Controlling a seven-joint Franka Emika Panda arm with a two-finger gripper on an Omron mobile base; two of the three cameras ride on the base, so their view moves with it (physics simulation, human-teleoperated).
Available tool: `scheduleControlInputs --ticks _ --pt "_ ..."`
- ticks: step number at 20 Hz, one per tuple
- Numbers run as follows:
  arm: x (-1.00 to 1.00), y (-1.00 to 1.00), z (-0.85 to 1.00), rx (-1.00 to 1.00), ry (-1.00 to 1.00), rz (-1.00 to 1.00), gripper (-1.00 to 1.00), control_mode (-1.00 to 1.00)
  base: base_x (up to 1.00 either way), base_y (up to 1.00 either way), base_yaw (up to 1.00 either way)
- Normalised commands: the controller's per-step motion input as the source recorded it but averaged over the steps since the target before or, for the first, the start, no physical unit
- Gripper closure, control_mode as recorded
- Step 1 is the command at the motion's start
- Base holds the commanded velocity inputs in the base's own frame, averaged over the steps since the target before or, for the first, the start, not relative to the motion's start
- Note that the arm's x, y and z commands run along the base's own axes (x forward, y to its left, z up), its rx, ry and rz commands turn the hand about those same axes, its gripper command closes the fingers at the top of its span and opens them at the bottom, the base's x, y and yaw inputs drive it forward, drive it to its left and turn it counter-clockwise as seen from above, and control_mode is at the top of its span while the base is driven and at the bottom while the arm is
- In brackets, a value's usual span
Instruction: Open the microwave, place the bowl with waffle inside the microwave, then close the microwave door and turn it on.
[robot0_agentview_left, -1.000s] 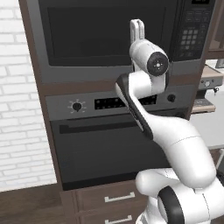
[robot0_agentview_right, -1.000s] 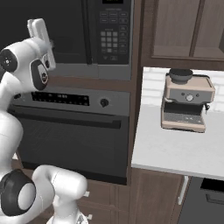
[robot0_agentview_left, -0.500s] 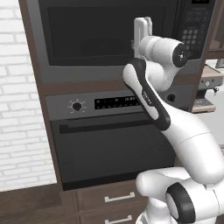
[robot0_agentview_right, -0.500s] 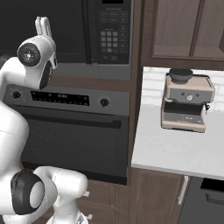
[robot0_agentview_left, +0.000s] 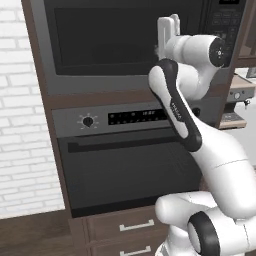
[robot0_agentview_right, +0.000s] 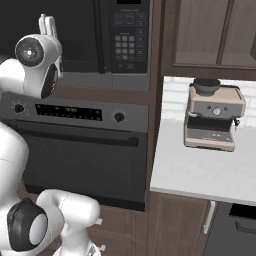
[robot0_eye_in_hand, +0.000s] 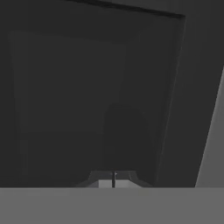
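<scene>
The microwave (robot0_agentview_left: 125, 45) is built in above the oven, and its keypad panel (robot0_agentview_right: 125, 45) sits at its right. The microwave door (robot0_agentview_right: 80, 35) is closed, its dark vertical handle edge (robot0_agentview_right: 101, 35) running beside the keypad. My gripper (robot0_agentview_left: 168, 21) points upward in front of the right part of the dark glass, left of the handle edge. From the right base view the gripper (robot0_agentview_right: 46, 19) is raised before the door. Through the hand view the fingertips (robot0_eye_in_hand: 113, 179) meet, shut on nothing, close to the glass pane (robot0_eye_in_hand: 87, 100). The bowl with waffle is out of view.
Below the microwave is a grey wall oven (robot0_agentview_left: 130, 170) with a knob (robot0_agentview_left: 88, 120) and a long bar handle (robot0_agentview_right: 75, 134). A coffee machine (robot0_agentview_right: 212, 117) stands on the white counter (robot0_agentview_right: 200, 175) to the right. Drawers (robot0_agentview_left: 125, 227) lie under the oven.
The hand has swung its wrist out to the right and the gripper has shifted slightly right and up along the door glass. The door stays closed and the fingers stay shut.
</scene>
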Motion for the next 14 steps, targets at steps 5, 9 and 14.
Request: scheduleControlInputs --ticks 5,9,14 --pt "-0.9 -0.46 0.2 0.0 -0.06 0.04 1.0 -1.0 0.0 0.0 0.0" --pt "-1.0 -0.54 0.02 -0.01 -0.02 0.12 1.0 -1.0 0.0 0.0 0.0" --pt "-0.7 -0.49 -0.06 -0.01 0.0 0.05 1.0 -1.0 0.0 0.0 0.0"
